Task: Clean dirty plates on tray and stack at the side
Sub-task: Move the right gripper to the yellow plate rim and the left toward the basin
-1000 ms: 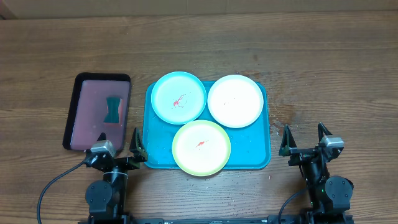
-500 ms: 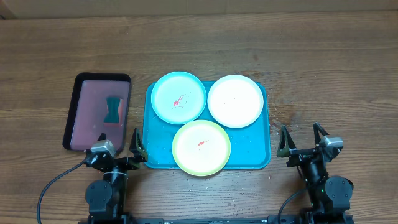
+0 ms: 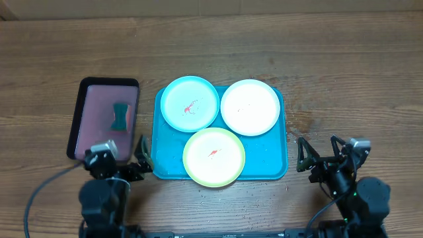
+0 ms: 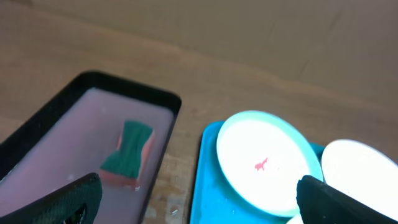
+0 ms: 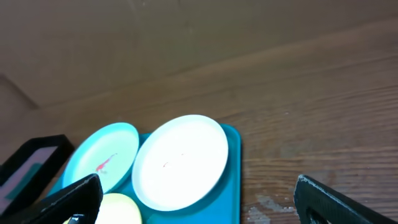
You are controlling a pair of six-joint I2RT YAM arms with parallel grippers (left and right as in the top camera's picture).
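The turquoise tray (image 3: 269,162) lies mid-table. It holds a light blue plate (image 3: 190,104) with red smears, a white plate (image 3: 250,107) with faint red marks, and a lime-green rimmed plate (image 3: 213,157) with a red smear. My left gripper (image 3: 124,155) is open and empty, near the tray's front left corner. My right gripper (image 3: 320,155) is open and empty, right of the tray's front right corner. The left wrist view shows the light blue plate (image 4: 264,162), the white plate (image 4: 360,171) and the tray (image 4: 208,180). The right wrist view shows the white plate (image 5: 180,158), the light blue plate (image 5: 99,158) and the green plate (image 5: 118,211).
A black-rimmed maroon tray (image 3: 92,129) with a green sponge (image 3: 119,116) lies left of the turquoise tray. It also shows in the left wrist view (image 4: 68,143) with the sponge (image 4: 129,152). Bare wooden table lies right of the turquoise tray, with small wet specks.
The left arm has risen a little. The right arm has risen a little. Both grippers stay open. The plates have not moved.
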